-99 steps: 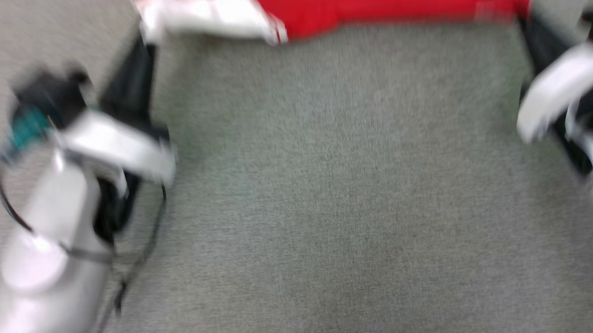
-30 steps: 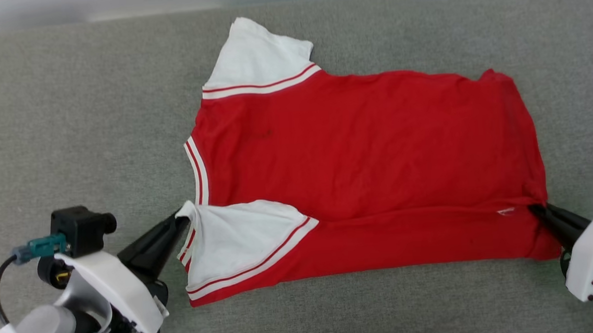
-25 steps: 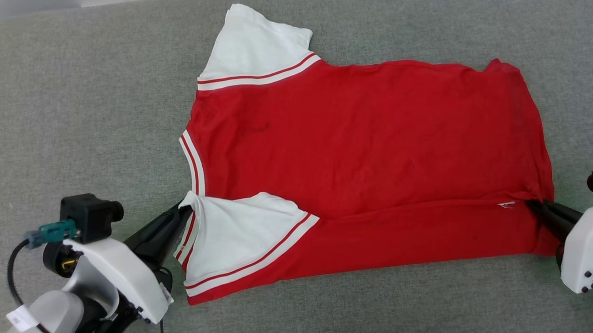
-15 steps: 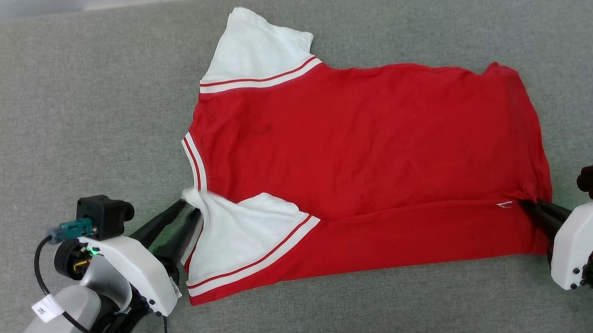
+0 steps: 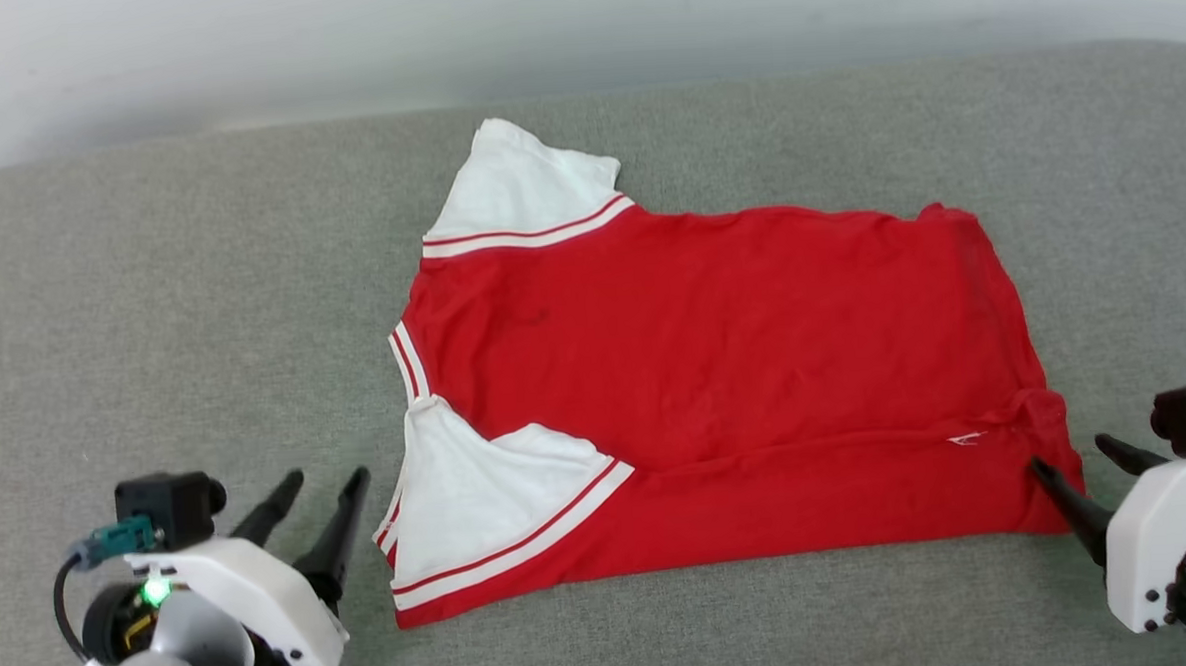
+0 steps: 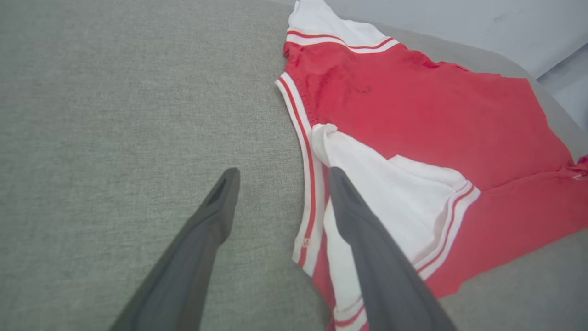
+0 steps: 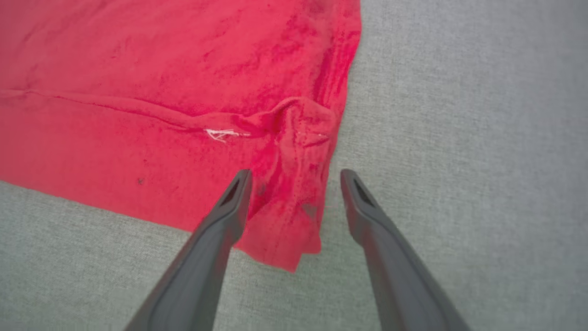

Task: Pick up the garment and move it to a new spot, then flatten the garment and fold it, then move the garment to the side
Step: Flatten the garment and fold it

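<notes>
the red short-sleeved thin-knit t-shirt with white sleeves lies spread on the grey woven-cloth surface, collar towards my left, hem towards my right; its near long edge lies turned over the body, and the near white sleeve with a red-and-white striped seam rests on top of the red. my left tool stands wide and holds nothing, just beside that sleeve's outer edge; my right tool is wide too and empty, its tips either side of the bunched near hem corner, one over red cloth, one over the grey surface. i judge the shirt light, soft and quite limp; it has no stiffness of its own, so any part i lift will sag and drag the rest; the rough weave beneath will likely catch it rather than let it slide; a single pinch would only bunch it. i would take it at two points together, on the thicker places: the striped seam of the far white sleeve and the far hem corner, pinching every layer there.
</notes>
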